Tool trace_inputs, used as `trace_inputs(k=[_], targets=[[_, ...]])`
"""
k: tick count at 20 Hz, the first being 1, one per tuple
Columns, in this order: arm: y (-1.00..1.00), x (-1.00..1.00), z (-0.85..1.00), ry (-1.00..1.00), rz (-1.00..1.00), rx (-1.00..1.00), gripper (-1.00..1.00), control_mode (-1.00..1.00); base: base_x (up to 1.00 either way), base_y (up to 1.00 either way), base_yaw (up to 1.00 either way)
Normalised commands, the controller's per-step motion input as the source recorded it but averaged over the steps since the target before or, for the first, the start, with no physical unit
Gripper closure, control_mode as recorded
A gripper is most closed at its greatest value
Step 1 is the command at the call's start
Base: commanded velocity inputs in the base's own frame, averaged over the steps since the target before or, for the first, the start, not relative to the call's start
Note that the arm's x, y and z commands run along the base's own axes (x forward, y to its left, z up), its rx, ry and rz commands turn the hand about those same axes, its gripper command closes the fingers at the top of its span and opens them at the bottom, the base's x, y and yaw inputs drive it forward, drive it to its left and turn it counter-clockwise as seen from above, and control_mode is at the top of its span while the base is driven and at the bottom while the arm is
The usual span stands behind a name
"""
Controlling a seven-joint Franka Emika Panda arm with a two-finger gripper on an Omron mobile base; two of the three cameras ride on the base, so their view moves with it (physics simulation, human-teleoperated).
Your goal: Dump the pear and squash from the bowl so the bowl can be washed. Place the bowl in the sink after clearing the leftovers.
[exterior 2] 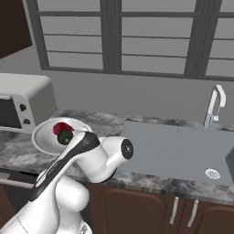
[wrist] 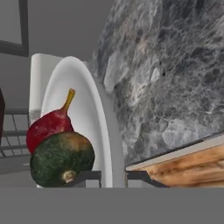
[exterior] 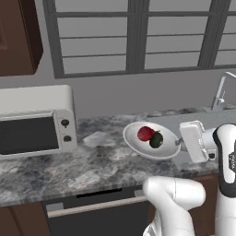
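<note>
My gripper point(wrist: 113, 177) is clamped on the bowl point(exterior: 133, 138) rim, tilted; pear point(exterior: 145, 133) and squash point(exterior: 156, 139) may roll off prematurely onto the counter point(exterior: 92, 161).

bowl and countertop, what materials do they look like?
The wide shallow white bowl: looks like glazed ceramic, plain white with a smooth rim and soft sheen; could be plastic. The mottled grey countertop: looks like polished granite or marble, from its veined, speckled pattern. Both are rendered, so it's appearance only.
</note>
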Motion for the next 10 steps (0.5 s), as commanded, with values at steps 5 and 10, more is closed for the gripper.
trace_inputs(k=[5, 10], targets=[[0.0, 0.0, 0.0, 0.0, 0.0, 0.0, 1.0, 1.0, -0.12, -0.99, 0.0], [0.0, 0.0, 0.0, 0.0, 0.0, 0.0, 1.0, 1.0, -0.42, -1.0, -0.01]])
